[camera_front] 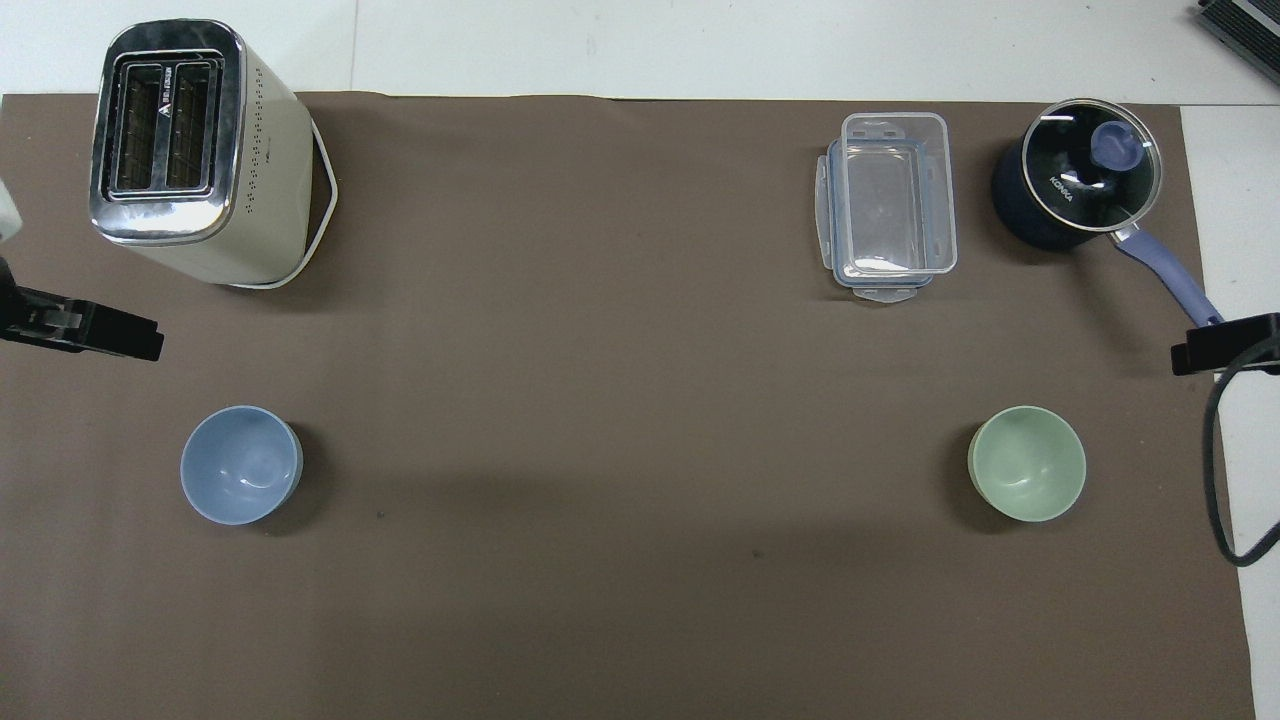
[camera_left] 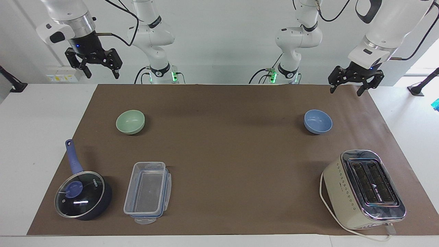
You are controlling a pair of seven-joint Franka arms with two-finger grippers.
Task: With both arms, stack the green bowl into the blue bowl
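Brown mat covers most of the white counter; bare counter shows as a strip at each end.

Green bowl sits upright on the mat toward the right arm's end, well in from the mat edge. Blue bowl sits upright toward the left arm's end, level with the green bowl and well apart from it. The mat between the two bowls is bare, a broad open lane.

Farther from the robots than the green bowl: lidded saucepan with its blue handle angled toward the mat edge, and beside it a clear plastic container. Farther from the robots than the blue bowl: a cream toaster, upright, cord looping round its base, close to the mat's corner.

Right gripper hangs high by the mat's side edge, fingers spread wide, holding nothing. Left gripper hangs near the mat's opposite side edge, lower, fingers also spread, holding nothing. Neither is over its bowl.
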